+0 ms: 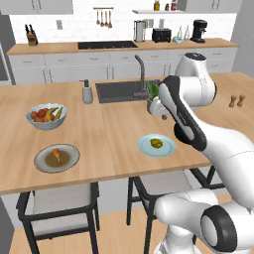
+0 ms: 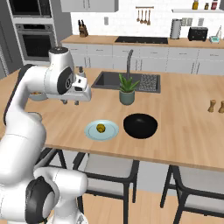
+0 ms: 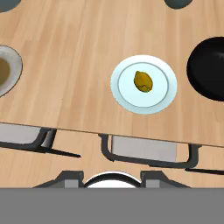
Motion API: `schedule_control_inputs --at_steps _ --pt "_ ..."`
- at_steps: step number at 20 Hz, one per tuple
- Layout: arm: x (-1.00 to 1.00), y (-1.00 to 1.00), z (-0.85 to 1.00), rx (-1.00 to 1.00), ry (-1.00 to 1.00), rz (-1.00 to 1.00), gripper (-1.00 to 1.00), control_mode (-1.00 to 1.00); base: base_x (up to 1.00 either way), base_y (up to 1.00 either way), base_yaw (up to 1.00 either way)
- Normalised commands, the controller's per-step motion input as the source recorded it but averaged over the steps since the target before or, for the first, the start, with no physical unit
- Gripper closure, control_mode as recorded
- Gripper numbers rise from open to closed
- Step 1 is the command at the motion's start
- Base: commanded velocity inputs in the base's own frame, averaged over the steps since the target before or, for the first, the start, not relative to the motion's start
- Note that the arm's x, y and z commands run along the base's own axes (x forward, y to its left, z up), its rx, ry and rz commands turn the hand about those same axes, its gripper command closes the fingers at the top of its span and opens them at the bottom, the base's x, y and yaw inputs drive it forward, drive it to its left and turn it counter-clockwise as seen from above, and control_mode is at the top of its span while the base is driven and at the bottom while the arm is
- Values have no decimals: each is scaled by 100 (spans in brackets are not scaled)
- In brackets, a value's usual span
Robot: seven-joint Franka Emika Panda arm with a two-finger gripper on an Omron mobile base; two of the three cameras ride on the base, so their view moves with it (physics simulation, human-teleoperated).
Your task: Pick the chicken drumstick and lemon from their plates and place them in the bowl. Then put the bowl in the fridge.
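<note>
The chicken drumstick [image 1: 58,155] lies on the grey plate [image 1: 39,161] at the counter's front left. The lemon [image 1: 157,143] [image 2: 101,128] [image 3: 143,82] rests in the middle of the pale blue-green plate [image 1: 144,145] [image 2: 91,130] [image 3: 120,85]. Just right of that plate stands the black bowl [image 2: 140,125] [image 3: 210,68], with nothing in it. My gripper [image 2: 71,103] hangs high over the counter, in front and left of the lemon's plate, pointing down. Its fingers stand apart with nothing between them. The fridge is out of view.
A pale bowl of mixed fruit [image 1: 46,116] sits behind the grey plate. A potted plant [image 2: 127,92], sink [image 2: 131,81] with tap and soap dispenser [image 1: 87,92] line the counter's middle. Salt and pepper shakers [image 2: 216,106] stand far right. Stools [image 1: 59,203] tuck under the front edge.
</note>
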Motion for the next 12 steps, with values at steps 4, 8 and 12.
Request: schedule_control_inputs --at_steps 4,8,12 --pt "-53 0 -4 0 -1 0 -100 -100 0 0 0" --pt "-45 -29 -44 0 8 1 -100 -100 0 0 0" --pt "54 -36 -61 0 20 8 -100 -100 0 0 0"
